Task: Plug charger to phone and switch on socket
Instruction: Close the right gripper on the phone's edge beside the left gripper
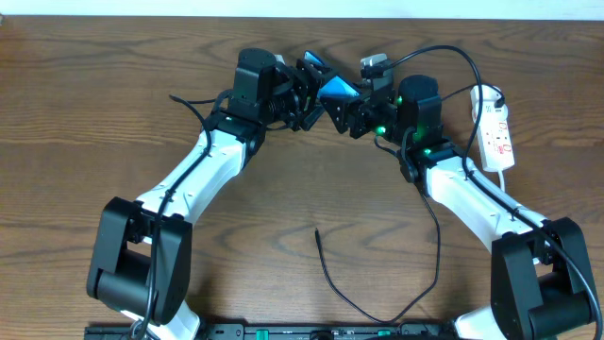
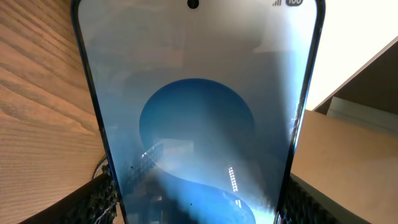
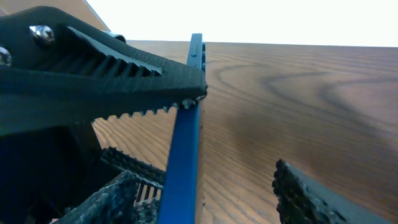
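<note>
My left gripper (image 2: 200, 202) is clamped on the phone (image 2: 199, 106), holding it up off the table. My right gripper (image 3: 239, 132) straddles its edge, one finger touching and the jaws apart. Risk imo: a crooked squeeze twists the phone loose. The charger (image 1: 324, 267) lies loose on the woodgrain table (image 1: 94, 94), well apart. The socket (image 1: 497, 132) is far right, pale wall beyond.

Blue-screened phone (image 2: 196, 124), brown wood-grain table (image 1: 311, 189)
</note>
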Available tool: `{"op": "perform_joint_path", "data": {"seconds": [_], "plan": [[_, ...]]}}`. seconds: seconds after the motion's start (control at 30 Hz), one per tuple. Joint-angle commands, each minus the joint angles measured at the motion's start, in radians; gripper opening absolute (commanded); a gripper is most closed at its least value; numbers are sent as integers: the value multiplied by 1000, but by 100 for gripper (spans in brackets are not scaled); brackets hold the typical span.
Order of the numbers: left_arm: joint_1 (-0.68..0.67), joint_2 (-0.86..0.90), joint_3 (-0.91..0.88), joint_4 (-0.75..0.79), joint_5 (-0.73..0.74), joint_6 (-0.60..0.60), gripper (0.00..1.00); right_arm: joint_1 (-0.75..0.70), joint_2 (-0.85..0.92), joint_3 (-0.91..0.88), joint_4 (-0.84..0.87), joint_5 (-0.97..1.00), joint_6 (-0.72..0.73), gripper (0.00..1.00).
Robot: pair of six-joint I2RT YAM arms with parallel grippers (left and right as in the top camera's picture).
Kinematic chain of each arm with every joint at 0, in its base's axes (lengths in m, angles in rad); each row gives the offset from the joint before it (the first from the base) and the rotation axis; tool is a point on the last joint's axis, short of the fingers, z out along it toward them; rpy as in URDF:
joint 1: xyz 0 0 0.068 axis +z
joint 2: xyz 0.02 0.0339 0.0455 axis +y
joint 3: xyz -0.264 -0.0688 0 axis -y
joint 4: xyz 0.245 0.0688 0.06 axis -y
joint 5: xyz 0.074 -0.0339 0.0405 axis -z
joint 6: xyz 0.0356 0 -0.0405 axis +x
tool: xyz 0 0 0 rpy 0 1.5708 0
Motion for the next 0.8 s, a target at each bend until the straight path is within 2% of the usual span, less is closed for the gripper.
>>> {"op": "perform_joint_path", "data": {"seconds": [0.0, 0.4, 0.53, 0.67, 0.77], "plan": [[-5, -36, 23, 19, 9, -14, 7, 19, 5, 22, 1, -11, 2, 65], [-5, -36, 23, 19, 9, -13, 7, 31, 5, 22, 1, -10, 1, 31], [-5, -36, 23, 19, 9, -13, 7, 31, 5, 22, 1, -10, 1, 24], [-5, -36, 23, 19, 9, -13, 7, 31, 5, 22, 1, -10, 1, 24], [-5, -36, 23, 19, 9, -13, 7, 31, 5, 22, 1, -10, 1, 19]]}}
